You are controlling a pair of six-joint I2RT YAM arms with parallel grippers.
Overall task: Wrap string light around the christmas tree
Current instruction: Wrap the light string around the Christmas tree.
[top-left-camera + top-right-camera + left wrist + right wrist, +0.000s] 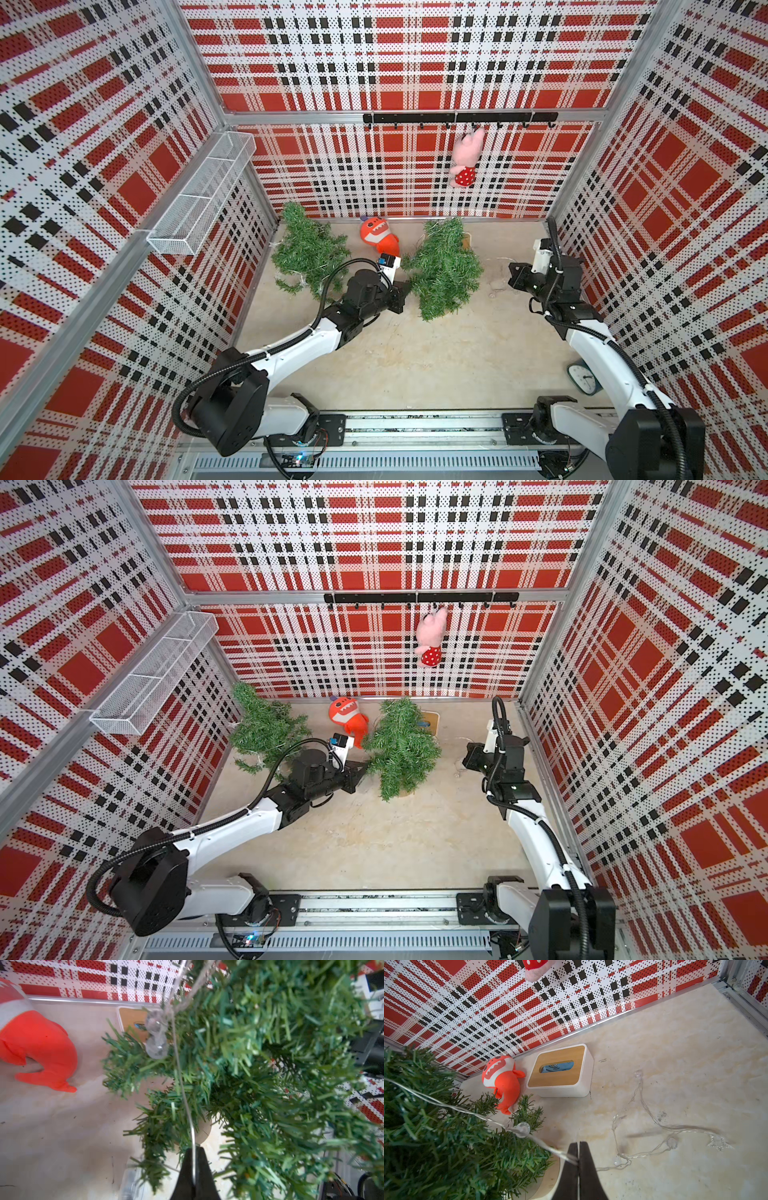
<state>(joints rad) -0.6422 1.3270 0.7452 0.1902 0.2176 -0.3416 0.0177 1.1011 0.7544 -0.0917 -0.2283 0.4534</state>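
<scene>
Pinches the string light (182,1088) in the left gripper (194,1152), low centre, against the christmas tree (444,270) mid-frame. Clamps it likewise in the right gripper (578,1147), seemingly to hold the strand taut across branches while wrapping.

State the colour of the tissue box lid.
Light wood brown on the white tissue box; the right wrist view shows it best.
</scene>
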